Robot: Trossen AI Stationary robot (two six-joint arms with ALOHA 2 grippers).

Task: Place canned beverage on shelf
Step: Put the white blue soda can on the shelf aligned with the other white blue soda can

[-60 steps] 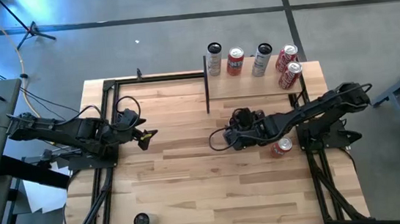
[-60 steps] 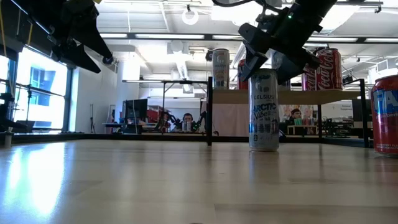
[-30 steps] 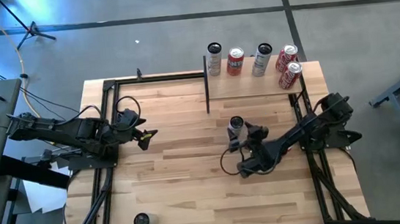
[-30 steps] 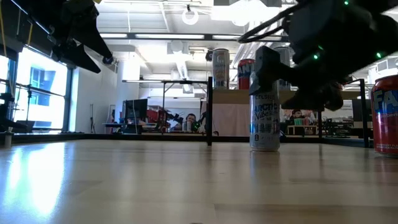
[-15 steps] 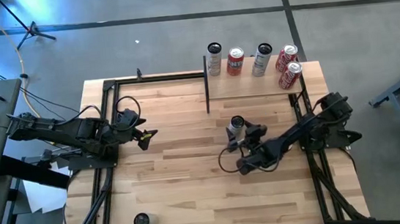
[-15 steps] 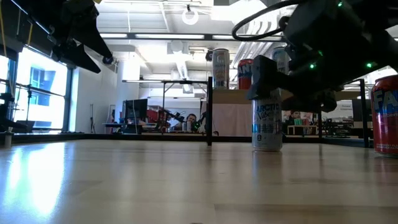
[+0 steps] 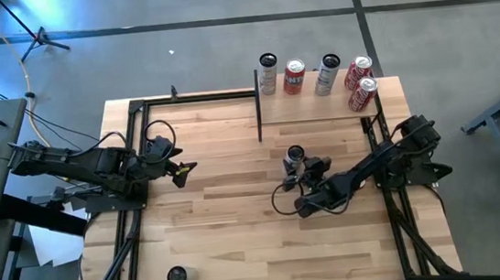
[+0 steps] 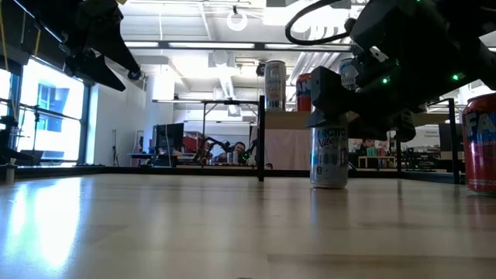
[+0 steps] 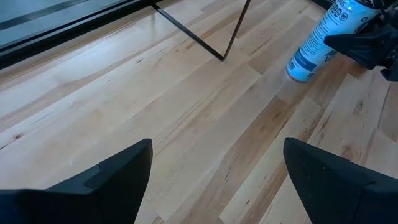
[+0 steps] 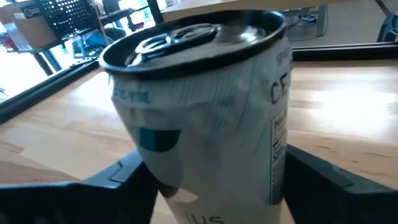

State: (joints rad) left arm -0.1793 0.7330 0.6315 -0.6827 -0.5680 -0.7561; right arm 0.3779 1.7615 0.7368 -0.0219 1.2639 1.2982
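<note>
Between the right gripper's (image 7: 302,169) fingers (image 10: 118,174) a white and blue can (image 7: 294,160) stands upright on the surface (image 7: 231,234), in front of the shelf (image 7: 316,106); the fingers sit either side of it, but contact is unclear. Its label reads "CE…" and "Vibe". The shelf holds five cans, one reading Coca-Cola (image 8: 405,80). The left gripper (image 7: 182,170) hovers open, well apart.

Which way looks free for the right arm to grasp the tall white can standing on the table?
Probably yes, from the near side: the right gripper already has its open fingers beside the white can, nothing between.
</note>
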